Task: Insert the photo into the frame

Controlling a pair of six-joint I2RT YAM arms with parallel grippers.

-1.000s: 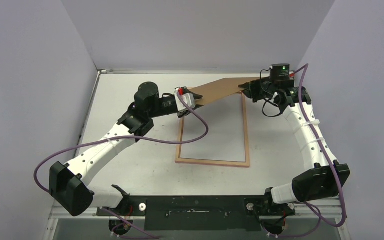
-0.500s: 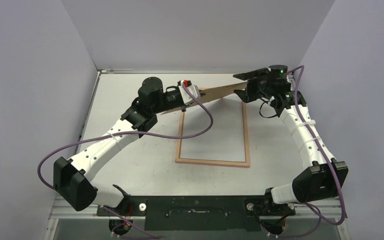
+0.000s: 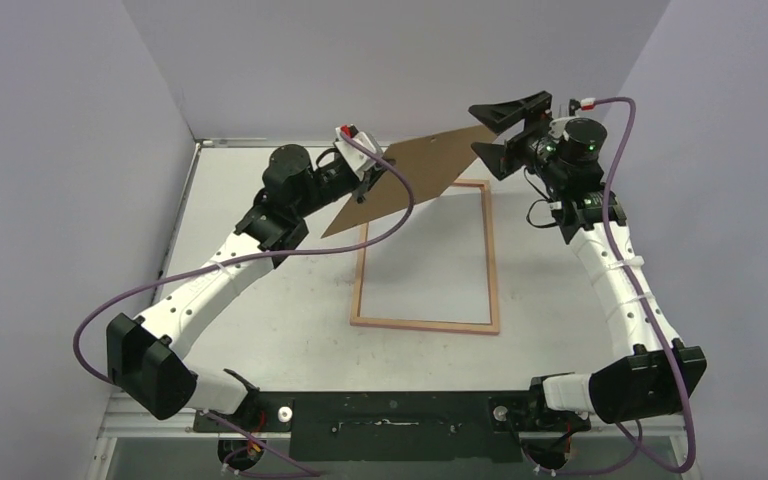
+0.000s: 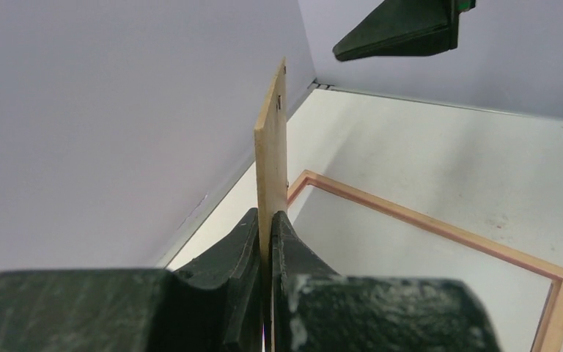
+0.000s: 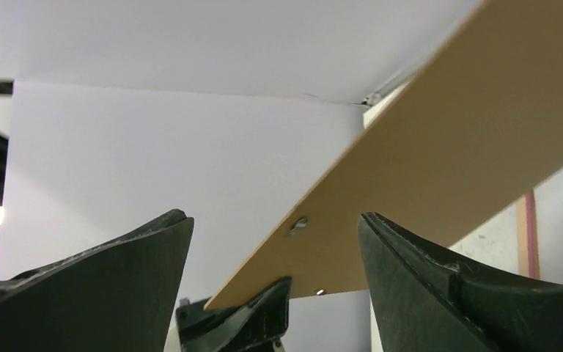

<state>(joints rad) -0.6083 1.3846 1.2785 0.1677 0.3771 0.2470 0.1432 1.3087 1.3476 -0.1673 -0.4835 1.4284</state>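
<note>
Currently left jaws clamp the backing board (image 3: pixel 430 160) tilted above the frame (image 3: pixel 425 322) flat on the table (image 3: pixel 290 340), likely clearing its opening for the photo (not visible); right jaws gape empty around the board's far corner

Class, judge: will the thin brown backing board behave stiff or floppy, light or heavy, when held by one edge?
Probably stiff: the thin brown backing board looks flat with only the left tool pinching one edge. Likely light, since that pinch alone carries it aloft. It might pivot, as the right tool stands open.
</note>
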